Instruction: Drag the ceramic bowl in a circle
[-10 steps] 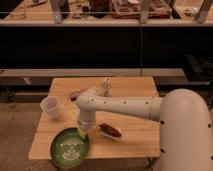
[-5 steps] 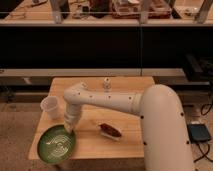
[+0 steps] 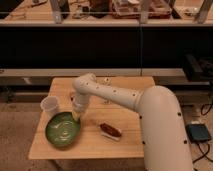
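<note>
The ceramic bowl (image 3: 63,130) is wide, glossy green with pale swirl marks inside. It sits on the front left part of the wooden table (image 3: 125,145). My white arm reaches down from the right. The gripper (image 3: 76,116) is at the bowl's far right rim and touches it. The gripper's tip is pale yellow and points down at a slant.
A white plastic cup (image 3: 50,105) stands just behind and left of the bowl, close to its rim. A small dish with brown food (image 3: 110,131) lies to the bowl's right. A small object (image 3: 106,79) sits at the table's far edge. Dark shelving stands behind the table.
The bowl and the gripper first slid left along the table's front, then moved away from the front edge toward the cup. The arm swung left with them.
</note>
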Robot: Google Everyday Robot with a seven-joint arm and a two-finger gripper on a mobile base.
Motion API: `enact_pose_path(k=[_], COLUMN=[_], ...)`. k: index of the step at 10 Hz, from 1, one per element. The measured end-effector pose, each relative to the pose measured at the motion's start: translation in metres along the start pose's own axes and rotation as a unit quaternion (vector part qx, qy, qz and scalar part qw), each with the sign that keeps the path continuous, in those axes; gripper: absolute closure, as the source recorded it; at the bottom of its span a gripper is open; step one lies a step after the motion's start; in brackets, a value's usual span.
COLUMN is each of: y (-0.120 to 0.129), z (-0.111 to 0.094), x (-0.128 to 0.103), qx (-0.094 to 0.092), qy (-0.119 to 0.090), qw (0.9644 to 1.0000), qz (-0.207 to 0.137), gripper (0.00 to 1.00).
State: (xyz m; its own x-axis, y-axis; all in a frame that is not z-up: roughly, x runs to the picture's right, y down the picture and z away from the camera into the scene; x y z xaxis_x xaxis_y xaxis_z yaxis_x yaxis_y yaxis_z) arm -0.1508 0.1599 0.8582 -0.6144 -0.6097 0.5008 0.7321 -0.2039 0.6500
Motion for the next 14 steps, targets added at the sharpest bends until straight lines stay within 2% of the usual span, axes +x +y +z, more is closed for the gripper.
enact_pose_path(k=[1, 3, 4, 7, 9, 11, 13, 14], y=[0.016, 0.034, 0.043, 0.045, 0.028, -0.001, -0.035, -0.055], z=[-0.003, -0.007, -0.010, -0.015, -0.011, -0.001, 0.016, 0.026], x=[-0.009, -0.027, -0.043, -0.086, -0.106, -0.110, -0.096, -0.080], qx=[0.001, 0.000, -0.003, -0.013, -0.014, -0.012, -0.003, 0.004], qy=[0.004, 0.006, 0.008, -0.001, -0.009, -0.019, -0.029, -0.033], qw=[0.9997, 0.9984, 0.9975, 0.9972, 0.9983, 0.9995, 0.9994, 0.9984], qz=[0.024, 0.056, 0.070, 0.074, 0.056, 0.022, -0.020, -0.045], gripper=[1.00, 1.00, 1.00, 1.00, 1.00, 1.00, 1.00, 1.00])
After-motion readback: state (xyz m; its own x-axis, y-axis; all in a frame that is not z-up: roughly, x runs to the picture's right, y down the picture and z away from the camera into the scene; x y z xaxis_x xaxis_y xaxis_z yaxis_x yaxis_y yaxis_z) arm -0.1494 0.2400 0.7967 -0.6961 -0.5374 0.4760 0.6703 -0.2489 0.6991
